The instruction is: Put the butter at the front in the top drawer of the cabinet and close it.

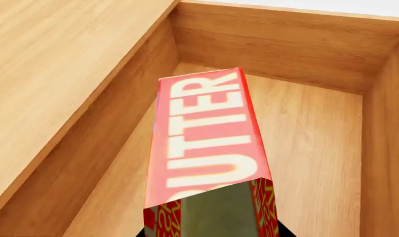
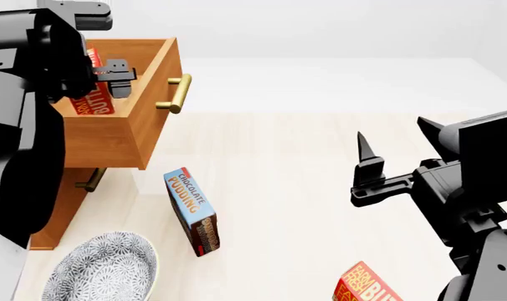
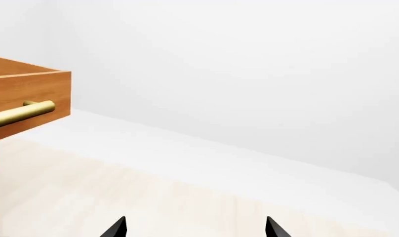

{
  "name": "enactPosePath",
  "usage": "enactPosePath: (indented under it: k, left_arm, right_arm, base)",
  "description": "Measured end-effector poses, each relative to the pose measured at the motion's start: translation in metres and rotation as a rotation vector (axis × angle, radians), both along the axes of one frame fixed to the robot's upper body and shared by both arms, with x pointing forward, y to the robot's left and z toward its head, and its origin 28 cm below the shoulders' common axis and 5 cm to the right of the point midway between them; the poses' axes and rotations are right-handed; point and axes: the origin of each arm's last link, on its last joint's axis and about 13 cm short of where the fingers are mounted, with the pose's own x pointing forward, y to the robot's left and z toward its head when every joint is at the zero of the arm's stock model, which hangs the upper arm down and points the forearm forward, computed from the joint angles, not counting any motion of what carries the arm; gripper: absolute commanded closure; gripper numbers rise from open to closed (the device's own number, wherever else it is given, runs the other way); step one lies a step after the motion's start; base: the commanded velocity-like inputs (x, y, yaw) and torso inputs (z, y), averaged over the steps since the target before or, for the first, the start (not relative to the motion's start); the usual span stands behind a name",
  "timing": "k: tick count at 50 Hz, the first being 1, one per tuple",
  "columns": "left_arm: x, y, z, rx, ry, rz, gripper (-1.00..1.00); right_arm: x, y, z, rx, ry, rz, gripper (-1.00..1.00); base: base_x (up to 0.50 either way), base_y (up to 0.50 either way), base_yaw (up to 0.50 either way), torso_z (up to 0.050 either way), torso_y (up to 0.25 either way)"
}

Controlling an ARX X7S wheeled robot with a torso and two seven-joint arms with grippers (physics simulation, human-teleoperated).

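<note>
While left fingers [image 2: 111,75] grip butter [image 1: 209,133] inside top drawer [image 2: 149,106], right fingers [image 2: 396,141] spread.

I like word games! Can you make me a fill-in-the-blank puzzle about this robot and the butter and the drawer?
1. The left claw holds the butter over the open top ____.
2. The right claw is open and holds ____.
3. The blue box standing on the table says chocolate ____.
4. The drawer's bar handle is the colour of ____.

Missing words: drawer; nothing; pudding; brass
</note>
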Motion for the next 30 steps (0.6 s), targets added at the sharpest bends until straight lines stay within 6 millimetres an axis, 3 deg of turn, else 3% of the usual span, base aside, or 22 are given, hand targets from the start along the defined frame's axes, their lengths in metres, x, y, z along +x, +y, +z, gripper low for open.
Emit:
enactPosePath:
  k: [5,6,30]
  left_arm:
    - [0.0003,-0.0004,-0.0007,-0.003,-0.001,-0.003,1.0]
    - [0.0004,-0.0005,-0.0007,-0.005,-0.002,-0.004,-1.0]
    - [0.0002,-0.0009,0.0065,0.031,-0.022,-0.012,-1.0]
  right_arm:
    - [-0.0003,0.0,-0.0004,0.001,0.0,0.001,-1.0]
    - [-0.0004,0.0,-0.0005,0.001,0.0,0.001,-1.0]
    - [-0.0016,0.0001,-0.0006,0.005,-0.002,0.01,-1.0]
  base:
    - [0.0,0.0,0.0,0.0,0.002]
    - [0.0,0.0,0.0,0.0,0.0]
    - [0.0,0.0,0.0,0.0,0.0]
